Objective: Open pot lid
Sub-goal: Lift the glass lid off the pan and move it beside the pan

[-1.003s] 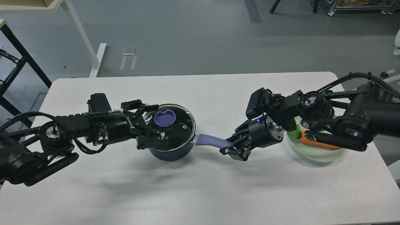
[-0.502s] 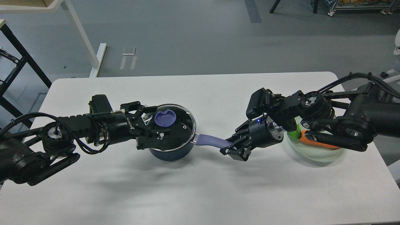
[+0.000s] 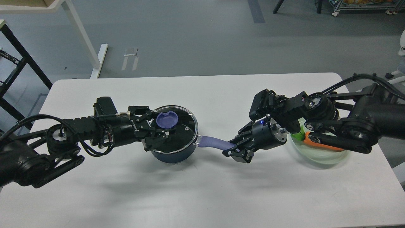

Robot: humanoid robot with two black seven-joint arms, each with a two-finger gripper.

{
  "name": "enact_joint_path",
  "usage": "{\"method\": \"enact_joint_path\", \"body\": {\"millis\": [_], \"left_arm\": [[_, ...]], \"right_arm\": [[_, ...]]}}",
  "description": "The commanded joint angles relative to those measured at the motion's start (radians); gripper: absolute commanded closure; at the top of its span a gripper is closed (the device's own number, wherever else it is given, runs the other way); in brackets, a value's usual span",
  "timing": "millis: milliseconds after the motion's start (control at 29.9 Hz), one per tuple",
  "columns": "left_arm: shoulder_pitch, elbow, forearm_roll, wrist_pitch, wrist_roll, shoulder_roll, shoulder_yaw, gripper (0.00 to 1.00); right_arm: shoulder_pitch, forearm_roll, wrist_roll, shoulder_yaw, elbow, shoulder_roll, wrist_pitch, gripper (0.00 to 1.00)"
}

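A dark blue pot stands on the white table, left of centre. Its glass lid is on, with a purple knob on top. The purple pot handle points right. My left gripper is partly open and reaches in from the left over the lid, one finger behind the knob's left side and the other in front of it. I cannot tell whether it touches the knob. My right gripper is shut on the far end of the handle.
A clear glass bowl with a green and an orange item sits at the right, under my right arm. The table's back edge runs behind the pot. White table legs and a black frame stand on the floor at far left.
My left gripper has moved down a little over the lid, and its fingers have partly closed around the knob. The pot, lid and right arm have not moved.
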Motion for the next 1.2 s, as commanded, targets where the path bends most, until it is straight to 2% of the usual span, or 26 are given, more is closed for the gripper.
{"method": "enact_joint_path", "body": {"millis": [0, 368, 736, 936, 1036, 1170], "left_arm": [[-0.007, -0.003, 0.001, 0.002, 0.0, -0.004, 0.018, 0.61], [-0.024, -0.042, -0.013, 0.005, 0.0, 0.023, 0.014, 0.63], [-0.095, -0.078, -0.145, 0.009, 0.0, 0.249, 0.018, 0.62], [-0.046, -0.069, -0.18, 0.126, 0.0, 0.372, 0.081, 0.61], [-0.004, -0.057, -0.231, 0.198, 0.0, 0.399, 0.136, 0.61], [0.079, -0.017, -0.237, 0.245, 0.0, 0.407, 0.144, 0.61]], "right_arm": [[0.0, 0.0, 0.0, 0.0, 0.0, 0.0, 0.0, 0.67], [0.0, 0.0, 0.0, 0.0, 0.0, 0.0, 0.0, 0.67], [0.0, 0.0, 0.0, 0.0, 0.0, 0.002, 0.0, 0.67], [0.0, 0.0, 0.0, 0.0, 0.0, 0.0, 0.0, 0.67], [0.002, 0.0, 0.0, 0.0, 0.002, 0.0, -0.001, 0.67], [0.002, 0.0, 0.0, 0.002, 0.002, 0.0, -0.001, 0.66]]}}
